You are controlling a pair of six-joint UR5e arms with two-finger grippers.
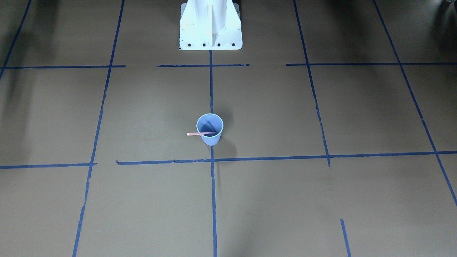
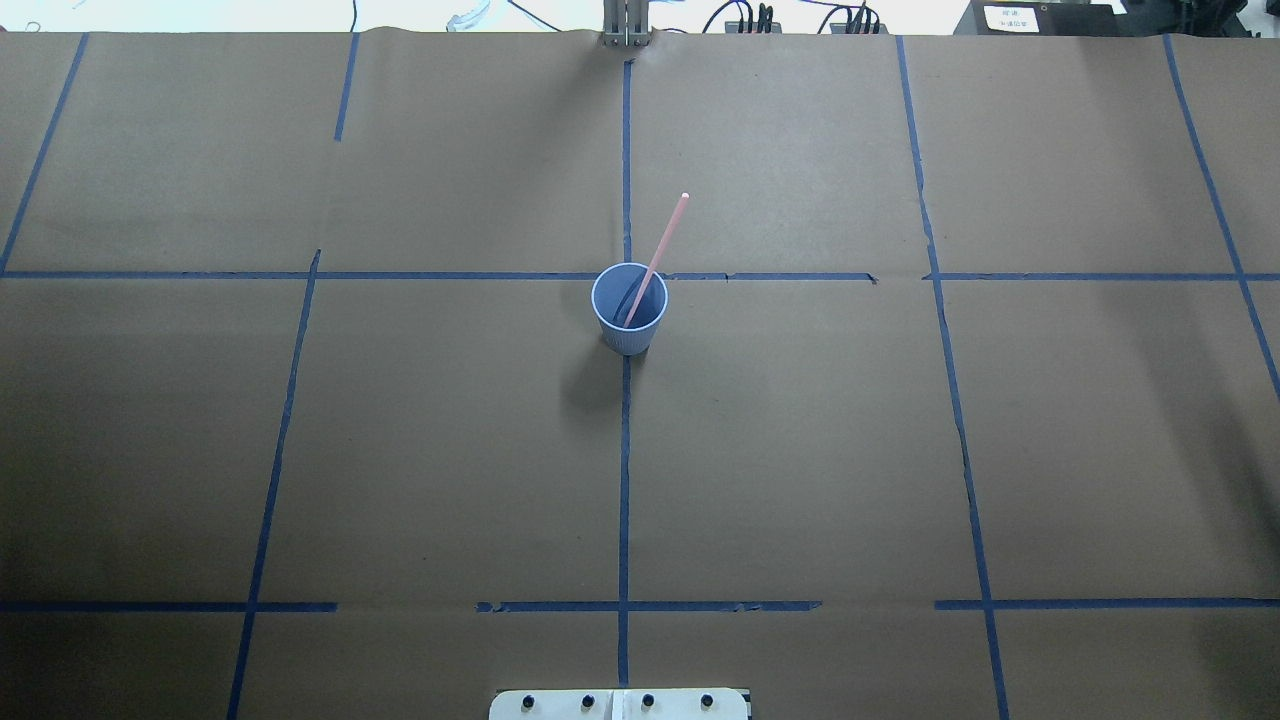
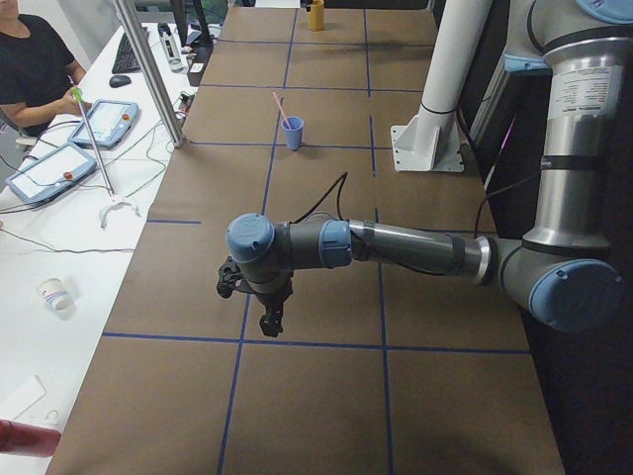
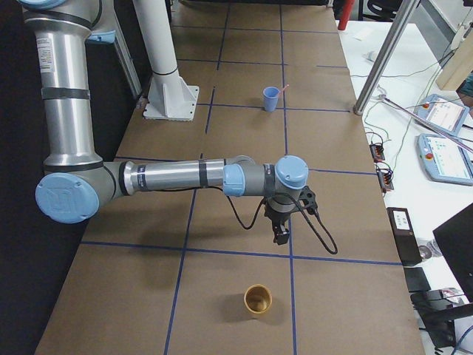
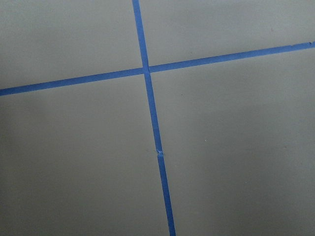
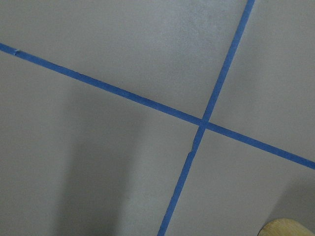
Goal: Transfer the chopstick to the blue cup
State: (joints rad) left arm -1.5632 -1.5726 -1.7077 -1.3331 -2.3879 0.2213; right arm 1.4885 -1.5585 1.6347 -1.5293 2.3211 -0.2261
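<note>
1. Already the chopstick (image 2: 655,262) sits in the blue cup (image 2: 628,342), well apart from both claws. Its lower end is down inside, its shaft leans on the rim, and most of its length sticks out above.
2. We judge the transfer done as things lie, since the chopstick is nowhere near either claw.
3. The left claw (image 3: 268,320) hangs well above the bench (image 2: 400,450), and the blue cup is far off from it toward the bench's middle. It shows only in a side view, so we cannot tell whether it is wide or narrow. Its wrist camera shows only bare bench and tape (image 5: 152,113).
4. The right claw (image 4: 281,235) hangs well above the opposite end, and again we cannot tell its width. A tan cup (image 4: 258,299) stands near it on the bench, on the side away from the blue cup.
5. The chopstick looks thin, stiff and very light, and probably smooth enough to slip or roll between fingers.
6. If it ever needed resetting, we would pinch the bare shaft a little above the rim, across its width, with a narrow claw. We would then draw it out along its own lean.
7. The blue cup looks light and thin-walled, and the long overhang acts as a lever on it. We think a sideways nudge on the chopstick could tip the cup over.
</note>
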